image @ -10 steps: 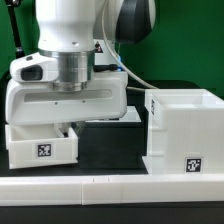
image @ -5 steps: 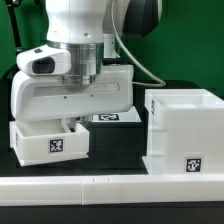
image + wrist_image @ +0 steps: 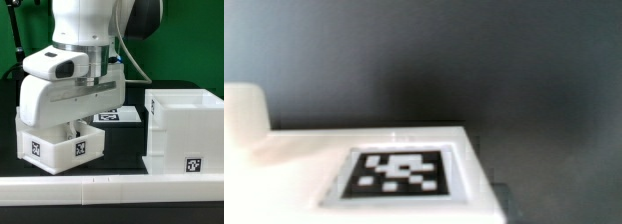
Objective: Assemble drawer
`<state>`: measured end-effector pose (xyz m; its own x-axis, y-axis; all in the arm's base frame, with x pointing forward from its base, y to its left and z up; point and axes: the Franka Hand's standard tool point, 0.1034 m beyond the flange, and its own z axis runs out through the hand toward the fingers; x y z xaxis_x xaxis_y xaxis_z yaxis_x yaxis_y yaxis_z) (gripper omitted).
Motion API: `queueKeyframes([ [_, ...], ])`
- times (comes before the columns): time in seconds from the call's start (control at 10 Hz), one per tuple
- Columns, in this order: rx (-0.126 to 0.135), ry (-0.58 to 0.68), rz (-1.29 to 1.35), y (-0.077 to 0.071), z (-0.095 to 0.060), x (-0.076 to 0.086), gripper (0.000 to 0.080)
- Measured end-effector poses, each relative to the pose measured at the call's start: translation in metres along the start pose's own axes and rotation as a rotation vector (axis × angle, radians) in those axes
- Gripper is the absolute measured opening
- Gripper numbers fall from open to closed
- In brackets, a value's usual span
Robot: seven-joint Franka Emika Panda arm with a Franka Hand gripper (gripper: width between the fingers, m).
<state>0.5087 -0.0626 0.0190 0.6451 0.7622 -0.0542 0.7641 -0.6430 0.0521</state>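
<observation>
A small white open-topped drawer tray [image 3: 62, 148] with black-and-white tags on two faces sits at the exterior view's left, turned corner-on. My gripper [image 3: 72, 129] reaches down into it from above and is shut on its wall. The tray seems slightly raised, but I cannot tell whether it touches the table. The boxy white drawer casing [image 3: 185, 128] stands apart at the exterior view's right, with a tag on its near face. The wrist view shows a tagged white tray face [image 3: 399, 172] close up against the dark table. My fingertips are not clear there.
The marker board [image 3: 118, 115] lies flat on the black table between the tray and the casing. A long low white border wall [image 3: 110, 186] runs along the near edge. A green backdrop and the arm's cables are behind.
My hand has turned and shifted toward the exterior view's right. The tray turned with it and now shows two tagged faces. More of the marker board is uncovered.
</observation>
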Motion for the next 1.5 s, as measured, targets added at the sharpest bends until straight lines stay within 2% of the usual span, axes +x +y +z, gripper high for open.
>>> queueKeyframes([
  [0.4, -0.004, -0.008, -0.225, 0.002, 0.001, -0.003, 0.0042],
  [0.6, -0.013, -0.022, -0.404, 0.002, 0.000, 0.002, 0.0042],
  [0.8, -0.005, -0.038, -0.530, 0.000, 0.000, 0.010, 0.0042],
  [0.9, -0.003, -0.042, -0.602, 0.001, 0.000, 0.008, 0.0042],
  [1.3, 0.001, -0.043, -0.611, 0.001, 0.001, 0.007, 0.0042],
  [1.5, 0.000, -0.033, -0.609, -0.001, -0.003, 0.023, 0.0042],
])
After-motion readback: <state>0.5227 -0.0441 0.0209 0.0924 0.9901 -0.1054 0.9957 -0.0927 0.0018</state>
